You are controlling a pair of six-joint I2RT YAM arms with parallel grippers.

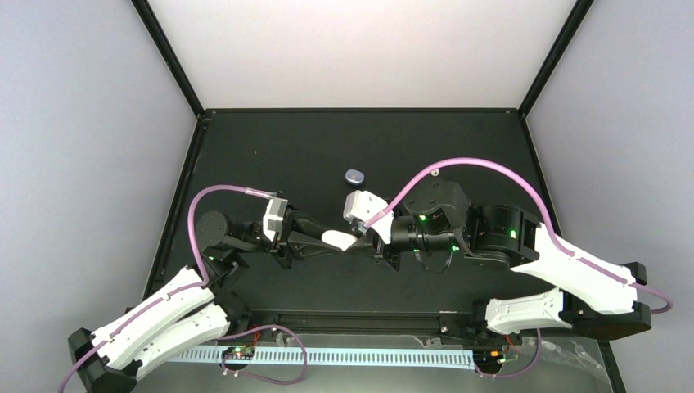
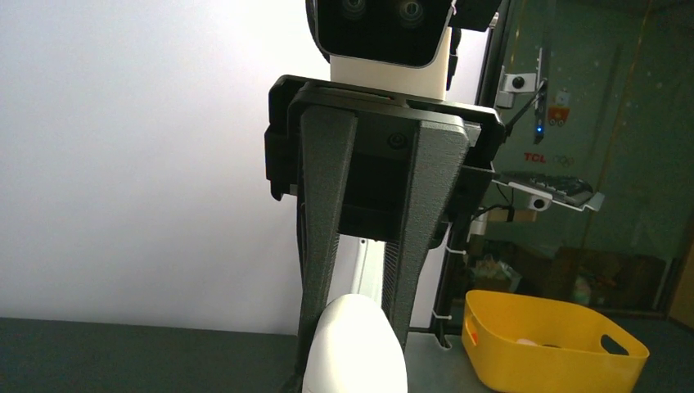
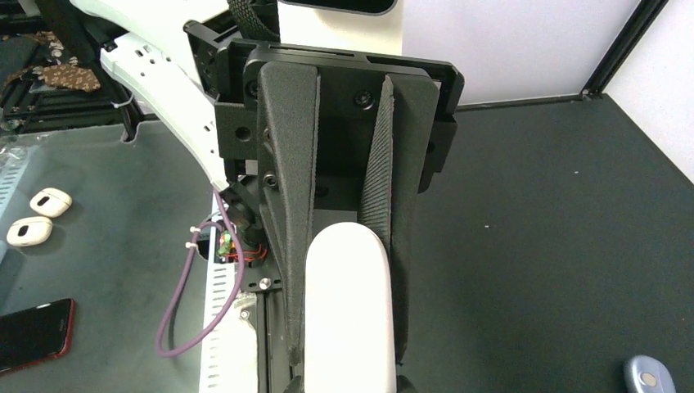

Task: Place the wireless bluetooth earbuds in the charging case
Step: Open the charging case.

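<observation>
A white charging case point(image 1: 337, 239) hangs above the black table mid-scene, held from both sides. My left gripper point(image 1: 327, 240) comes in from the left and is shut on it; in the left wrist view the case's rounded end point(image 2: 353, 348) sits between the dark fingers point(image 2: 321, 246). My right gripper point(image 1: 357, 243) comes in from the right and is shut on the same case, whose long white side point(image 3: 348, 311) fills the gap between its fingers point(image 3: 288, 246). The case looks closed. The earbuds are out of view.
A small purple case point(image 1: 353, 175) point(image 3: 649, 378) lies on the table beyond the grippers. Off the table are a yellow bin point(image 2: 552, 340), two white cases point(image 3: 39, 217) and a red phone point(image 3: 33, 332). Black frame posts stand at the table's corners.
</observation>
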